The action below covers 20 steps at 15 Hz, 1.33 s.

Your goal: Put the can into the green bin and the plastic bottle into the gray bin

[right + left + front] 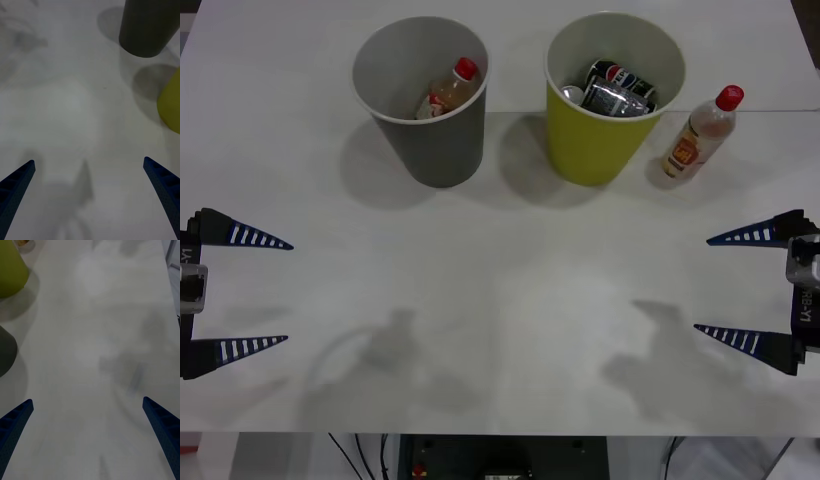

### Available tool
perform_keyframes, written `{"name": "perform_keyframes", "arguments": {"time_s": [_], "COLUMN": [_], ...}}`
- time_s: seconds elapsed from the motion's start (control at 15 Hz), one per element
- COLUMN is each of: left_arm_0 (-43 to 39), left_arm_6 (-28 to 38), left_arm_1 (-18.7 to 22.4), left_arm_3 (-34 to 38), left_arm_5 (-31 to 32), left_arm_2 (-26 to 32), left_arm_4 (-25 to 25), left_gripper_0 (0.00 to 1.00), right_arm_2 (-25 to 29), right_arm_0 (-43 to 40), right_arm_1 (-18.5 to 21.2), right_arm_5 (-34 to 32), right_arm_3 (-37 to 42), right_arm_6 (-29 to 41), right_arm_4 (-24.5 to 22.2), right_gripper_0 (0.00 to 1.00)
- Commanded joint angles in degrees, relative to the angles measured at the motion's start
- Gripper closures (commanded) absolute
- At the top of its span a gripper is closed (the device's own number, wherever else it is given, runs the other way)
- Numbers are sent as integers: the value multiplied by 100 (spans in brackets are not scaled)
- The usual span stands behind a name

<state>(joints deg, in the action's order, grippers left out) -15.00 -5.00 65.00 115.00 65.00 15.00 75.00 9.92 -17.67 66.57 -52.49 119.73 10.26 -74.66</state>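
Plastic bottle (700,133) lay beside green bin (612,110); light, slick, likely best gripped mid-body. Left gripper (238,293) & right gripper (750,288) waited w/ jaws wide, empty.

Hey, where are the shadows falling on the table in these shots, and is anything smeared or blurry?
Front view: the gray bin and green bin cast soft shadows to their left; two arm shadows lie on the near table. Left wrist view: faint streaks smear the tabletop. Right wrist view: the green bin's edge looks soft.
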Motion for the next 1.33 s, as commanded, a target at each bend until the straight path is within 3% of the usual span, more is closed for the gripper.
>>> {"name": "perform_keyframes", "arguments": {"time_s": [0.07,0.33,0.53,0.73,1.13,1.33], "left_arm_0": [0,0,0,0,0,0], "left_arm_6": [0,0,0,0,0,0], "left_arm_1": [0,0,0,0,0,0], "left_arm_3": [0,0,0,0,0,0], "left_arm_5": [0,0,0,0,0,0], "left_arm_2": [0,0,0,0,0,0], "left_arm_4": [0,0,0,0,0,0], "left_gripper_0": [0,0,0,0,0,0], "right_arm_2": [-966,-2240,-2952,-3602,-5272,-5940], "right_arm_0": [-35,-97,-123,35,1186,1881], "right_arm_1": [488,980,1095,1095,857,681], "right_arm_5": [1874,4195,5671,6823,8914,9512], "right_arm_3": [208,77,-187,-240,-240,-521], "right_arm_6": [662,1444,1875,2332,2376,2437], "right_arm_4": [-190,-190,-102,250,1366,1551], "right_gripper_0": [0,0,0,0,0,0]}}
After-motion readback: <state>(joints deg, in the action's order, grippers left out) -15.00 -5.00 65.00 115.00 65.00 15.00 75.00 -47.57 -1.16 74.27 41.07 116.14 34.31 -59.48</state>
